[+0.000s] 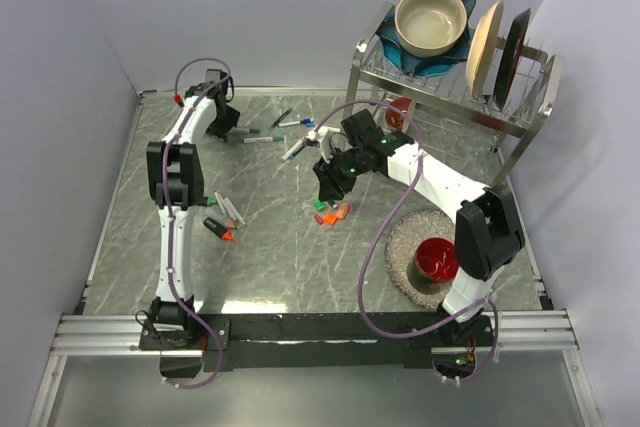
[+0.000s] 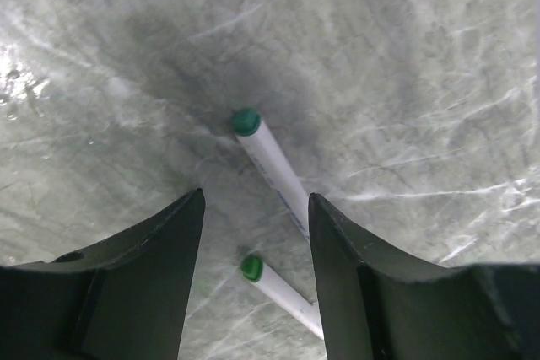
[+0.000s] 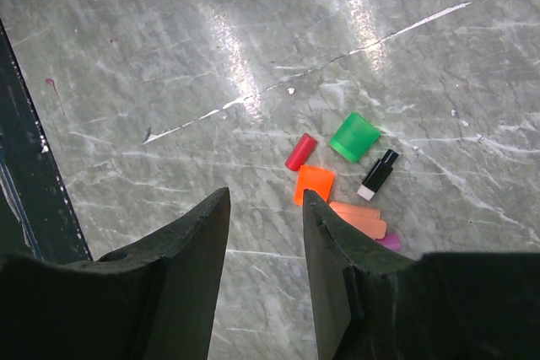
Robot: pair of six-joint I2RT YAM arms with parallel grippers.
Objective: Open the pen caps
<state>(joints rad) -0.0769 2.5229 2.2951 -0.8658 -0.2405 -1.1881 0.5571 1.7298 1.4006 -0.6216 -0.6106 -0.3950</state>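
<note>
Several loose pen caps [image 1: 332,213] lie in a small pile mid-table. In the right wrist view they are a red cap [image 3: 299,152], a green cap [image 3: 354,137], an orange cap [image 3: 314,183], a black-and-white piece [image 3: 379,174], a salmon cap [image 3: 359,218] and a pink one [image 3: 390,242]. My right gripper [image 3: 266,200] hangs open just beside them, holding nothing [image 1: 328,187]. My left gripper [image 2: 256,208] is open at the far left [image 1: 228,130], low over two white markers with green ends [image 2: 246,121] [image 2: 251,268]; the nearer one runs under its right finger.
More markers lie at the back [image 1: 295,123], near the middle [image 1: 293,150] and beside the left arm [image 1: 228,209]. A dish rack [image 1: 450,77] with a bowl [image 1: 430,19] and plates stands back right. A red cup [image 1: 437,259] sits on a round mat near the right arm.
</note>
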